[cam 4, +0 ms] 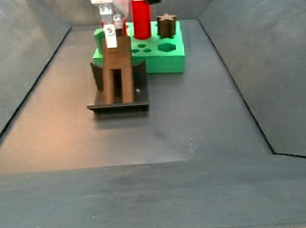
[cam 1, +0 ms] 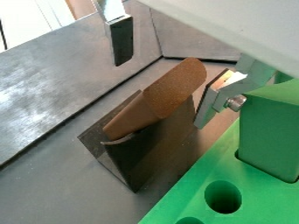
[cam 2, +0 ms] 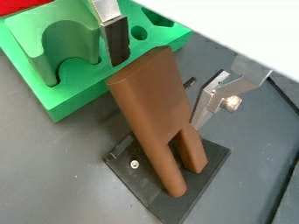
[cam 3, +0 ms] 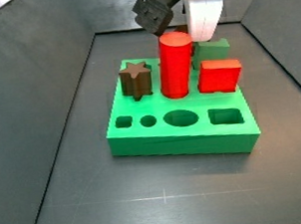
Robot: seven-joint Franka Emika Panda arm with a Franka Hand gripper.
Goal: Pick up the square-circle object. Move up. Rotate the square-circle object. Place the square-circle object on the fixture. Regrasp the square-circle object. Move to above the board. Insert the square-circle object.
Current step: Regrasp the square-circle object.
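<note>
In a side view the fixture [cam 4: 116,99] stands on the dark floor in front of the board [cam 4: 149,59], the square-circle object [cam 4: 111,79] leaning upright in it. In a wrist view that brown peg [cam 2: 158,118] rests tilted in the bracket [cam 2: 163,179], with the gripper [cam 2: 163,66] just above, fingers [cam 2: 114,39] spread apart and holding nothing. Farther back, the board carries a red cylinder [cam 3: 176,66], red cube [cam 3: 219,75] and brown star peg [cam 3: 136,78].
</note>
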